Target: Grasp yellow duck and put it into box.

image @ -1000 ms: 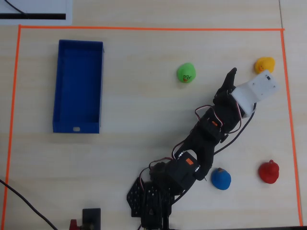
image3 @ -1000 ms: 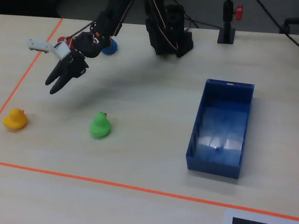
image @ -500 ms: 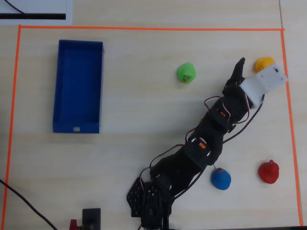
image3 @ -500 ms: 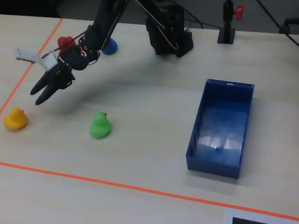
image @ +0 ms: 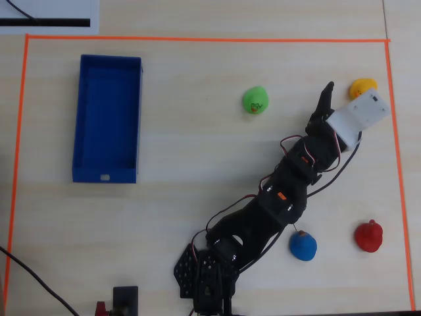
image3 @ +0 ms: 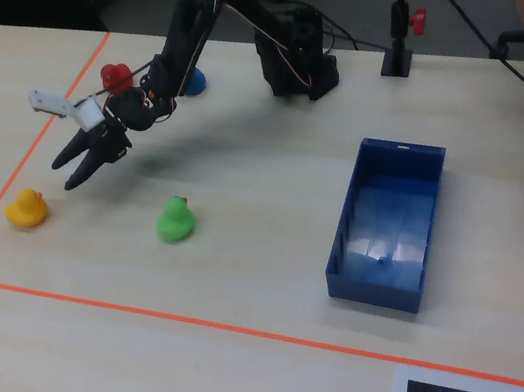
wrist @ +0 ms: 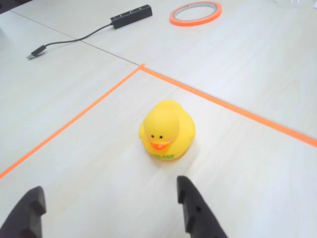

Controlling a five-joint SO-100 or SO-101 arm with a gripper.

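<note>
The hand (image3: 68, 174) hangs above the tabletop (image3: 249, 239) with its two fingers spread wide and nothing between them, reached out toward the yellow duck (wrist: 166, 131), which sits upright on the bare wood in the corner of the orange tape border (image: 197, 40). In the wrist view the duck lies at about 1 o'clock from the gap between the dark fingertips (wrist: 190, 208), beak turned toward the camera, and clear of both; that line-up suggests the spread is kept generous so the fingers can pass either side of the rounded body. In the overhead view the yellow duck (image: 362, 87) is at roughly 1 o'clock from the arm's base, partly covered by the white wrist housing (image: 354, 116). The box (image: 107, 118) stands well apart at about 10 o'clock, open side up and empty, so the toy can be dropped in from above. The green duck (image: 254, 100), red duck (image: 368, 235) and blue toy (image: 302, 245) stand apart from the approach line.
</note>
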